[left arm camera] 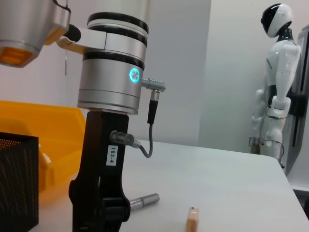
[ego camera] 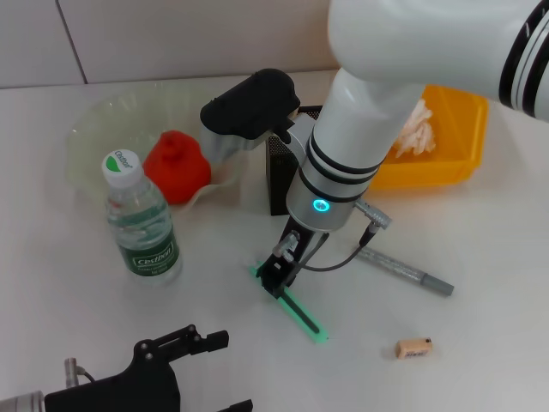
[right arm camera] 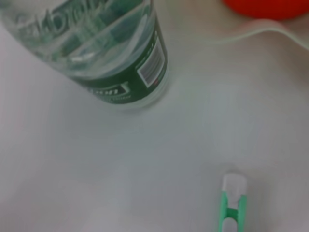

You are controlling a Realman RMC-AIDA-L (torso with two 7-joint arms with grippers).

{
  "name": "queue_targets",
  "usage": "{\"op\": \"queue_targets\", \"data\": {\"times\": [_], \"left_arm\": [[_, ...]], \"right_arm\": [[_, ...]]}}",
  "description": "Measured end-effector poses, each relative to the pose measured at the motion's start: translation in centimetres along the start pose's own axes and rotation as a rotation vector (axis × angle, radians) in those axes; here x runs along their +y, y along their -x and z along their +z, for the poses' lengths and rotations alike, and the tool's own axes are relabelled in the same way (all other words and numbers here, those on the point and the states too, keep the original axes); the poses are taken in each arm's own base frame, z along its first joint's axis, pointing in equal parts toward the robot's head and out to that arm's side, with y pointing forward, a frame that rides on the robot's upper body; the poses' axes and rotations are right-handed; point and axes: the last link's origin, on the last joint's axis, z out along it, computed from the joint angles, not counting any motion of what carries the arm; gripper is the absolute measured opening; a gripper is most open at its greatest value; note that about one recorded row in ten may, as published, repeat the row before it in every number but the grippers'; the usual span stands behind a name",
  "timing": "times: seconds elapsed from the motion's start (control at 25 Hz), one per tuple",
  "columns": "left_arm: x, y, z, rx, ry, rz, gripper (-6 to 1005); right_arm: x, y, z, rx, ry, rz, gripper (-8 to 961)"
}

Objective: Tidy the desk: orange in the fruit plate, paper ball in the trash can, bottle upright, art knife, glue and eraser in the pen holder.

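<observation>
One knife (ego camera: 292, 302) lies at 6 o'clock from the holder (ego camera: 280, 176); my right gripper (ego camera: 276, 276) sits at its far end, grip unclear. I should clamp mid-handle, then lift straight.

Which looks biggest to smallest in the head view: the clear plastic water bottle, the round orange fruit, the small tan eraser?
1. Clear plastic water bottle, standing upright.
2. Round orange fruit in the plate; it lies farther from the camera, so the gap is less certain.
3. Small tan eraser, clearly smallest.
</observation>
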Motion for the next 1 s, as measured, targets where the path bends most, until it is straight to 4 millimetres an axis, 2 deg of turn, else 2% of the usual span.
{"op": "queue_targets", "data": {"times": [0.52,1.0], "left_arm": [[0.1,0.1,0.1,-0.009,0.01,0.002,787],[0.1,0.1,0.1,-0.008,0.011,0.003,786]], "right_arm": [[0.2,-0.1,0.1,0.002,-0.005,-0.021,134],[0.4,-1.0,0.1,-0.02,0.03,-0.014,127]]}}
